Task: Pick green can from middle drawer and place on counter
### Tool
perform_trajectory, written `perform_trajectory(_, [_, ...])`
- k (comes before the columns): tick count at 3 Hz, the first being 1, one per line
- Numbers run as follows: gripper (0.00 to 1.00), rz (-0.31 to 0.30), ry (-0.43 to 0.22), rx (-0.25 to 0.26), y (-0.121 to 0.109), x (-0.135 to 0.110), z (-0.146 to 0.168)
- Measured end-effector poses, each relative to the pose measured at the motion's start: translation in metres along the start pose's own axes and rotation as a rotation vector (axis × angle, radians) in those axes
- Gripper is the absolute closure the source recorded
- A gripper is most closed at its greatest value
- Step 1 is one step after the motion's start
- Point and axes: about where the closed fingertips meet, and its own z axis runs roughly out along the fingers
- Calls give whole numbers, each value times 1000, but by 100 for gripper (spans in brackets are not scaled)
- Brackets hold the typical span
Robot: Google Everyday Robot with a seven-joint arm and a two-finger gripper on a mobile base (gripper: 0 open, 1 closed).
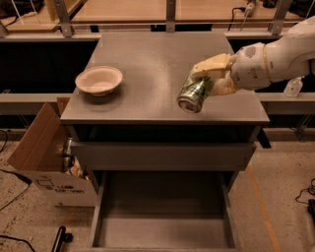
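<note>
The green can (193, 94) is tilted, its silver end facing down and left, held over the right part of the grey counter (152, 64). My gripper (212, 78) comes in from the right on a white arm and is shut on the can with its cream fingers (210, 65). The can's lower end is at or just above the counter surface; I cannot tell if it touches. The middle drawer (162, 231) stands pulled out below, its flat grey floor bare.
A cream bowl (99, 80) sits on the left of the counter. An open cardboard box (47, 157) stands on the floor at the left. A small clear pump bottle (294, 87) is at the right behind my arm. A wooden surface with metal posts (170, 10) runs behind.
</note>
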Motion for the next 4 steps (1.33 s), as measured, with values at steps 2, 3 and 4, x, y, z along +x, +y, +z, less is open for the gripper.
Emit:
perform_trajectory(2, [100,126,-73,-63,12,19,11])
perform_trajectory(3, [100,119,-57,-177,25,28,18])
perform_trajectory(4, [100,143,-61,-244,42,35,26])
